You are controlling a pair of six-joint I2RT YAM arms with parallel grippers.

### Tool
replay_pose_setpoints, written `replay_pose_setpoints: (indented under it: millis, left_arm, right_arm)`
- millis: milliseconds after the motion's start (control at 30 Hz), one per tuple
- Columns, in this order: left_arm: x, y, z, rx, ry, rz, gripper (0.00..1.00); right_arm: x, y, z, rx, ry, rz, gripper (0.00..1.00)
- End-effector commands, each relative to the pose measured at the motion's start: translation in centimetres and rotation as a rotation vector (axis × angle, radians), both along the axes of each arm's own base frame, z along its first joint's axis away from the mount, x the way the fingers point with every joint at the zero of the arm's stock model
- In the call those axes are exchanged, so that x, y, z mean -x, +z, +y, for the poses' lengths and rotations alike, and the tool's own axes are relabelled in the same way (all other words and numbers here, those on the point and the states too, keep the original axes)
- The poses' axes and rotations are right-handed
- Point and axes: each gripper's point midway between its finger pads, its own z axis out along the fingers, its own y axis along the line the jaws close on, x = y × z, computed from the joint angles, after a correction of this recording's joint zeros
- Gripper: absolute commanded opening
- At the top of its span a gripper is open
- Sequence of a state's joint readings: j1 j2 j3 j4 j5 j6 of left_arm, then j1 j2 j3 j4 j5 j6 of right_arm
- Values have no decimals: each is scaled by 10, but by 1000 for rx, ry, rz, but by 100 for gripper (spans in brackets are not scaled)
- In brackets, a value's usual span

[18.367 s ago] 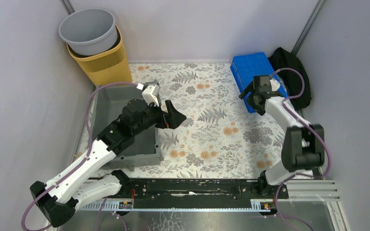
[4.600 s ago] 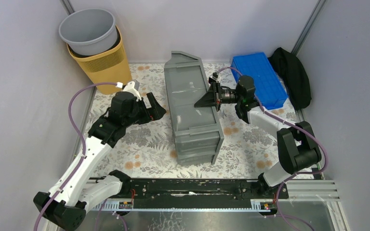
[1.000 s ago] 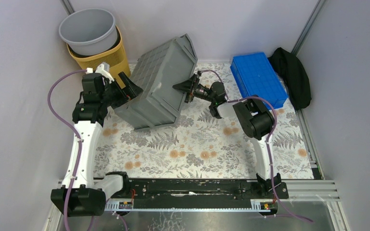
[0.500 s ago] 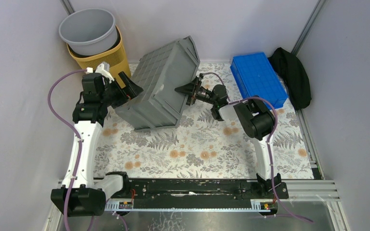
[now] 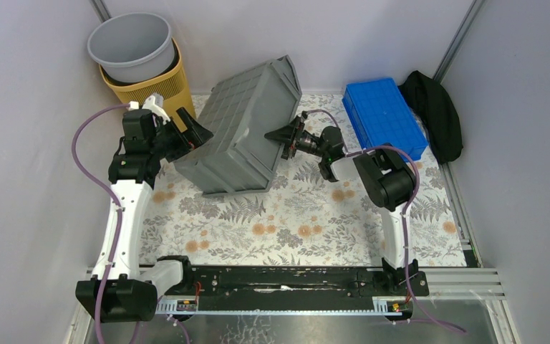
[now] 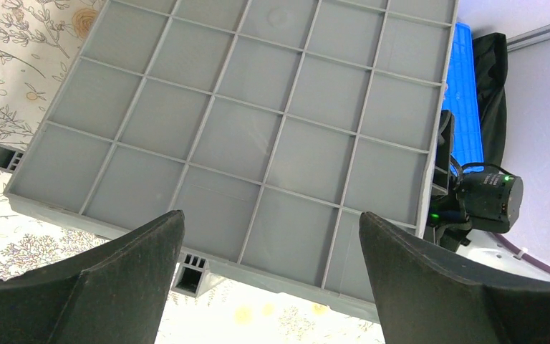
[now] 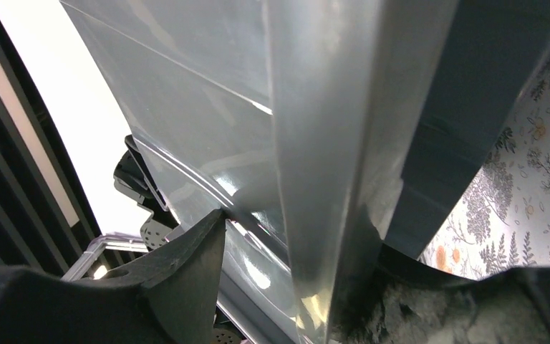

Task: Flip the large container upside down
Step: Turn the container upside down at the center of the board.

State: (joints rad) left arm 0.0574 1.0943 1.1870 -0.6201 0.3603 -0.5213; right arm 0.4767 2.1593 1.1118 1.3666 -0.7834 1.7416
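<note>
Grey large container (image 5: 238,136) leans between our grippers, tipped further than a moment ago, over halfway flipped. Our right gripper (image 5: 281,136) is partly open around its rim; our left gripper (image 5: 197,134) is spread wide, facing its bottom.

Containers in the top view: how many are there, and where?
4: grey bucket, nested in a yellow basket, far left; grey crate, tilted, far centre; blue tray, far right. More could hide behind the crate.
</note>
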Motion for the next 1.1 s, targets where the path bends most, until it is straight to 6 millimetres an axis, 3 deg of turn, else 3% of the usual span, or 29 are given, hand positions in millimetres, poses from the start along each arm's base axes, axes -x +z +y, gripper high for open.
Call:
replay_pose_setpoints:
  millis: [0, 300, 400, 767, 967, 1067]
  left_arm:
    - [-3, 9, -4, 13, -22, -51, 98]
    - [-3, 5, -4, 16, -24, -46, 98]
    - [-2, 4, -4, 16, -24, -44, 98]
    - [-2, 2, -4, 18, -25, -42, 98]
    - [-1, 0, -4, 19, -25, -40, 98]
    - [-2, 0, -4, 18, -24, -39, 98]
  right_arm:
    - [6, -17, -6, 114, 27, 22, 57]
    - [6, -38, -14, 196, 20, 70, 49]
    - [7, -45, -15, 231, 23, 78, 60]
    - [8, -56, -20, 254, 21, 108, 61]
    - [8, -61, -22, 259, 15, 117, 56]
    - [8, -62, -24, 250, 10, 118, 47]
